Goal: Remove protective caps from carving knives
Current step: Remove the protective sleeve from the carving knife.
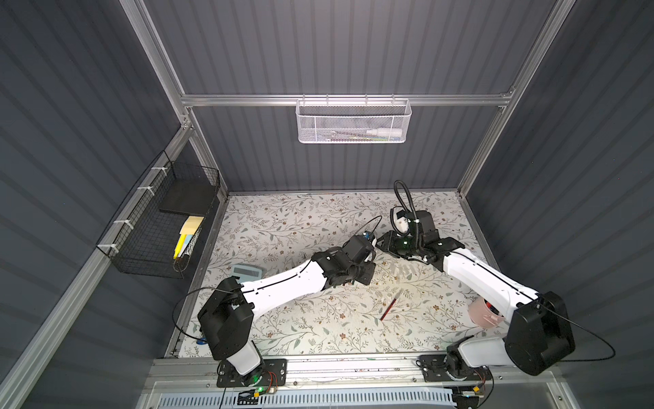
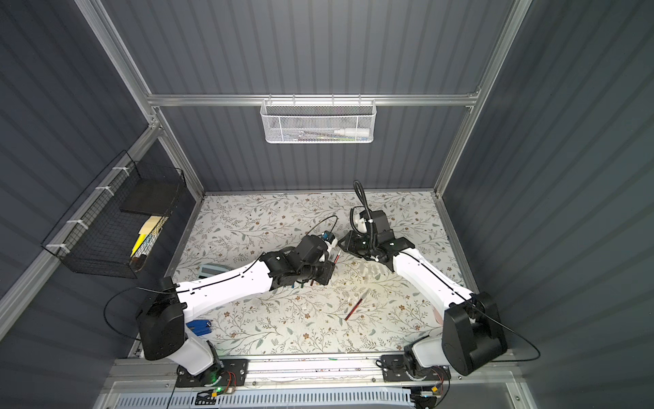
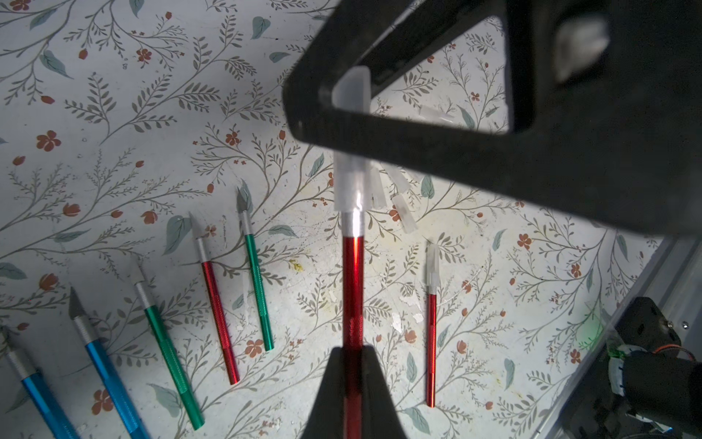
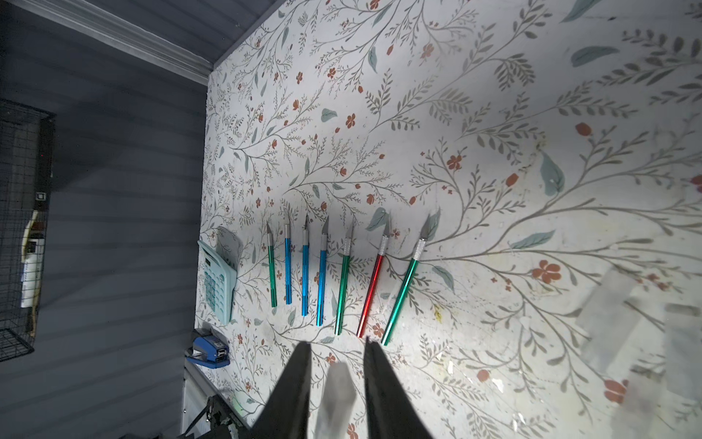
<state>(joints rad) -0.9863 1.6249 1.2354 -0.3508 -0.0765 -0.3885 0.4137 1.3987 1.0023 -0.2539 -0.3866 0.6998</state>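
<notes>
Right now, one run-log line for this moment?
left pincer: shut on held red knife | right pincer: open around its cap, not off yet | table: seven bare knives, one capped red knife

The desk [image 1: 283,219] wore a pale covering printed with grey-green sprigs and small rust-red flowers, scuffed and yellowed toward its middle. Dark grey ribbed walls [image 1: 336,46] closed it in on three sides, held by an aluminium frame [image 1: 247,100]. A white mesh basket [image 1: 318,124] hung from the rail above the desk's far edge, and a black wire basket [image 1: 141,248] hung on the wall beyond its left edge.
</notes>
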